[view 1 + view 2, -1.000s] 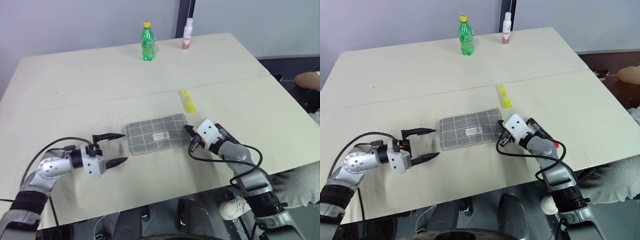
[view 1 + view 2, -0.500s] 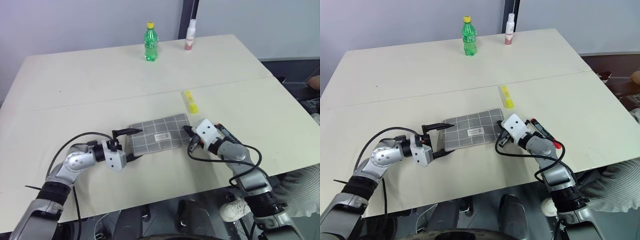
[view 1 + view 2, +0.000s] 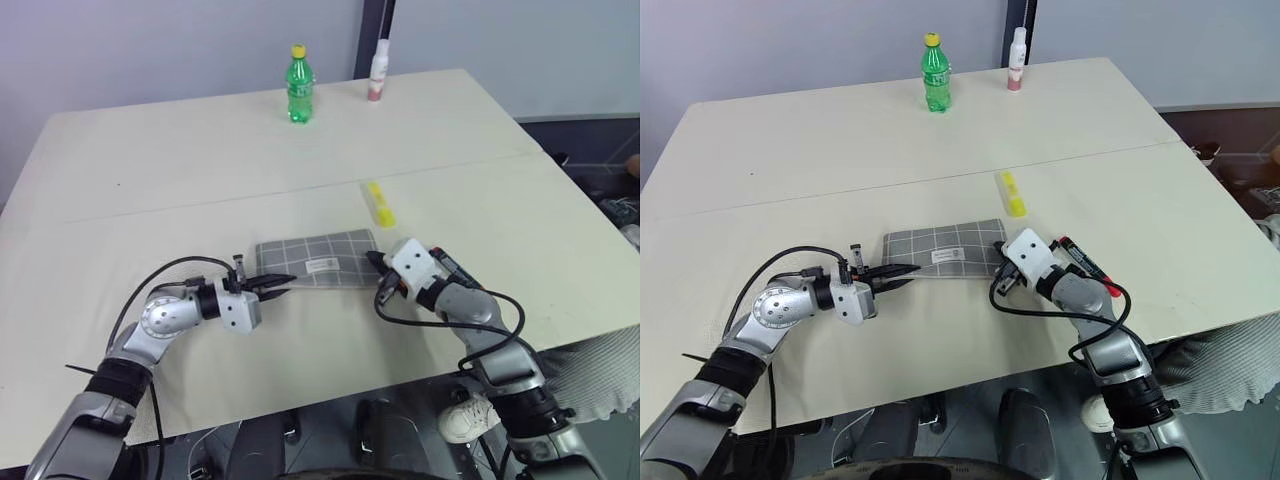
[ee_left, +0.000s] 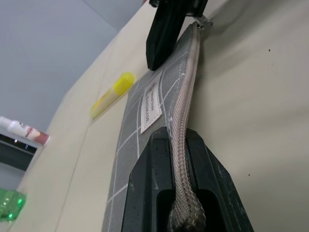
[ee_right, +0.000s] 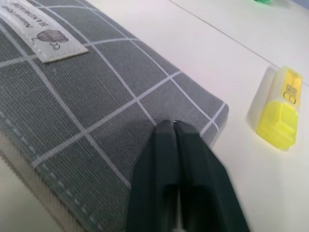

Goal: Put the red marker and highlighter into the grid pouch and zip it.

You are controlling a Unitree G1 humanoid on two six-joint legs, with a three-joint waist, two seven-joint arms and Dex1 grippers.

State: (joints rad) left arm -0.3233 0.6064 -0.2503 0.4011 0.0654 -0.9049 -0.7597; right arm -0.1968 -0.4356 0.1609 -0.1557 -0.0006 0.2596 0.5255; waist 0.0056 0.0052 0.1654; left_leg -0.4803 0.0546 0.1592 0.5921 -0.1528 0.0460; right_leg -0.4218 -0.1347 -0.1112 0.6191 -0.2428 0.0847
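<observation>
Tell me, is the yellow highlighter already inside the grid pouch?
No, the highlighter lies on the table, apart from the grid pouch.

Bright, even indoor light, soft shadows, wrist views blurred up close.

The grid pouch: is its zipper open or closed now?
Closed: the grid pouch zipper teeth run joined along the edge pinched by the left gripper.

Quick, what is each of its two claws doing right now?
Left gripper: shut on the grid pouch, at its zipper edge.
Right gripper: shut, resting on the pouch, holding nothing.
</observation>
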